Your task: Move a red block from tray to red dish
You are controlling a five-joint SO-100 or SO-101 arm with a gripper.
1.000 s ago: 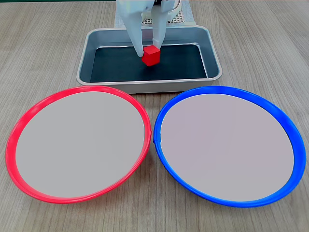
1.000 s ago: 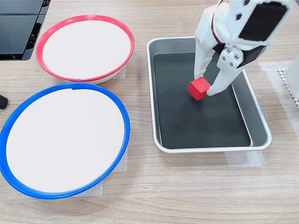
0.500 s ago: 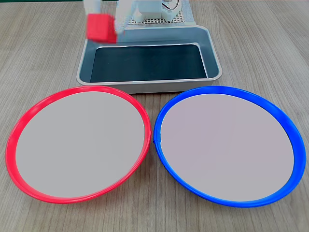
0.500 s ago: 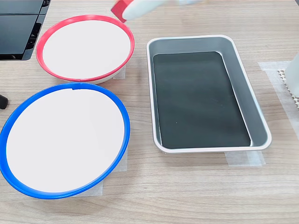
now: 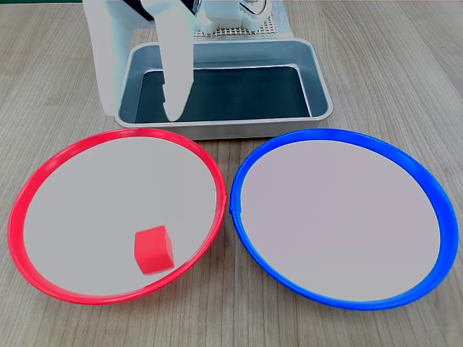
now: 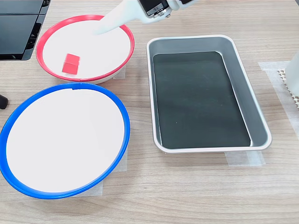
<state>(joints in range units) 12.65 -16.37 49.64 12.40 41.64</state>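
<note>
First exterior view: the gripper [image 5: 141,112] hangs above the far edge of the red dish [image 5: 20,210], its two white plastic fingers [image 5: 176,72] spread wide apart with nothing between them. One finger is a broad flat slab, the other a narrower tapering blade with a notched inner edge. The red block [image 5: 153,249], a small matte cube with softened edges, sits well below the fingertips on the pale, smooth centre of the red dish, close to the rim nearest the camera and clear of the gripper.

Just behind the fingers lies the tray [image 5: 318,79], a rectangular grey metal pan with rounded corners, a raised dull-sheen rim and a flat black bottom. To the gripper's right in the first exterior view sits the blue dish [image 5: 434,195], round and shallow, glossy blue rim around a pale matte centre, nearly touching the red dish. All rest on a table [image 5: 405,43] of pale wood-grain laminate.

In the second exterior view the gripper [image 6: 100,29] reaches in from the top, white and blurred over the red dish [image 6: 42,42]; the red block [image 6: 71,63] lies beyond its tip, toward the second exterior view's left. The tray [image 6: 261,135] is on the arm's other side, and the blue dish [image 6: 124,116] is nearer the camera. A dark flat device [image 6: 16,28] sits at the second exterior view's left edge.
</note>
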